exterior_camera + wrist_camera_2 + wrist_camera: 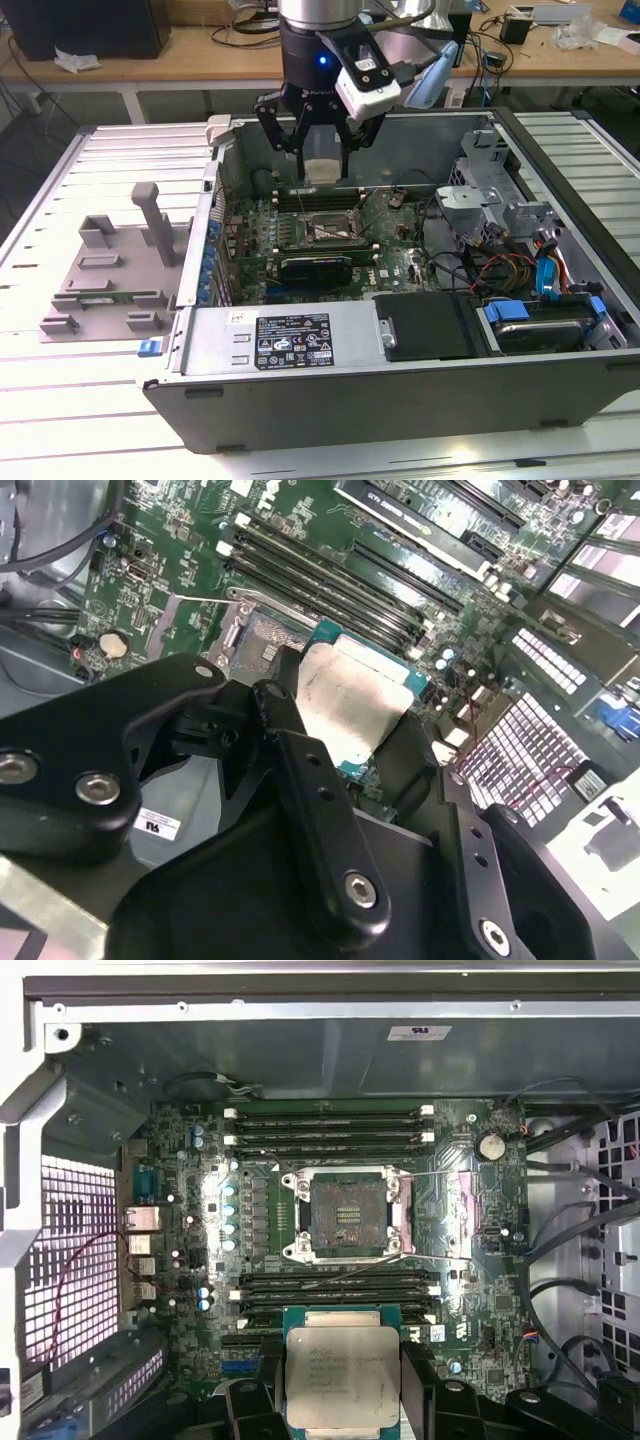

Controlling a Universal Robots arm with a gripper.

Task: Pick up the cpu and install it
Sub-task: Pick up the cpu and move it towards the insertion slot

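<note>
The cpu (342, 1376), a flat square chip with a pale silvery top and green edge, is held between my black fingers (424, 1390). My gripper (320, 160) is shut on the cpu (321, 168) and hangs above the open computer case. In the second wrist view the cpu (350, 700) sits clamped in the gripper (345, 715), over the motherboard. The open cpu socket (345, 1215) with its metal frame lies on the motherboard, apart from the chip. From the exterior view, the socket (330, 230) is below and slightly in front of the gripper.
The computer case (400, 390) lies open on a slatted metal table. Memory slots (330, 1125) flank the socket on two sides. A long black card (315, 268) sits in front of the socket. A grey plastic tray (115, 275) with upright posts stands at the exterior view's left. Cables and drives (530, 290) fill the case's right part.
</note>
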